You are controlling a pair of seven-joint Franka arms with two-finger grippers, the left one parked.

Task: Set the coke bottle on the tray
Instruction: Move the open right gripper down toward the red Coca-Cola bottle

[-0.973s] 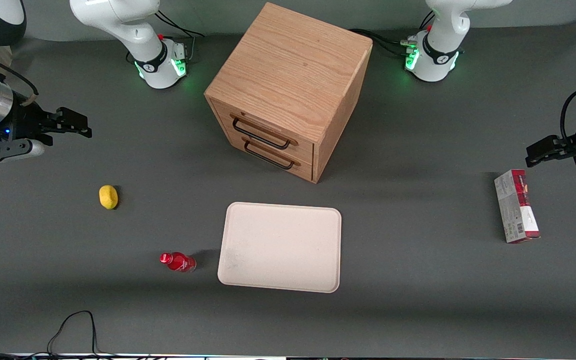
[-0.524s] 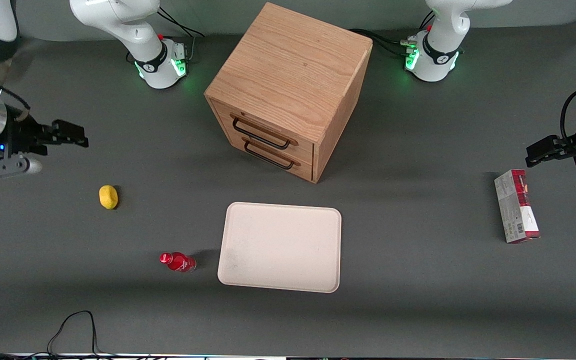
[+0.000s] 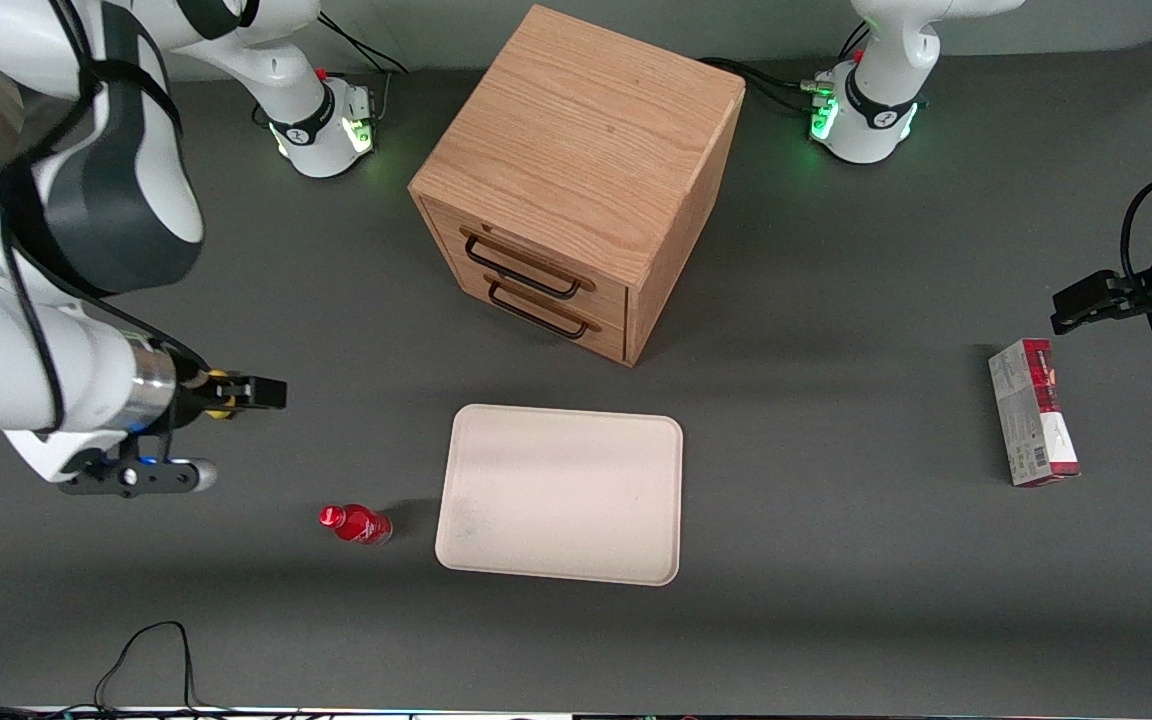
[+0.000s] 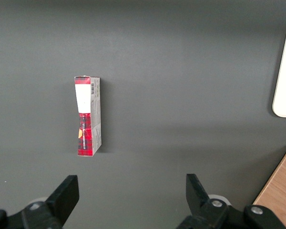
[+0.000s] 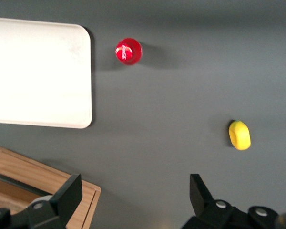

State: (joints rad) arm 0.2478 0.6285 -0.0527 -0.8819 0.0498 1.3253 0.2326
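The coke bottle [image 3: 356, 523], small and red with a red cap, stands upright on the dark table just beside the tray's short edge. It also shows from above in the right wrist view [image 5: 128, 51]. The tray [image 3: 561, 493] is flat, pale cream-pink and bare; it also shows in the right wrist view [image 5: 38, 71]. My right gripper [image 3: 256, 392] hangs above the table, farther from the front camera than the bottle and well apart from it. In the right wrist view the gripper [image 5: 133, 195] is open wide and holds nothing.
A yellow lemon-like object [image 5: 240, 135] lies on the table; the gripper partly covers it in the front view. A wooden drawer cabinet [image 3: 576, 180] stands farther back than the tray. A red-and-white carton [image 3: 1032, 411] lies toward the parked arm's end.
My right arm has swung nearer to the front camera and toward the table's middle; the gripper now partly covers the lemon in the front view. Bottle and tray have not moved.
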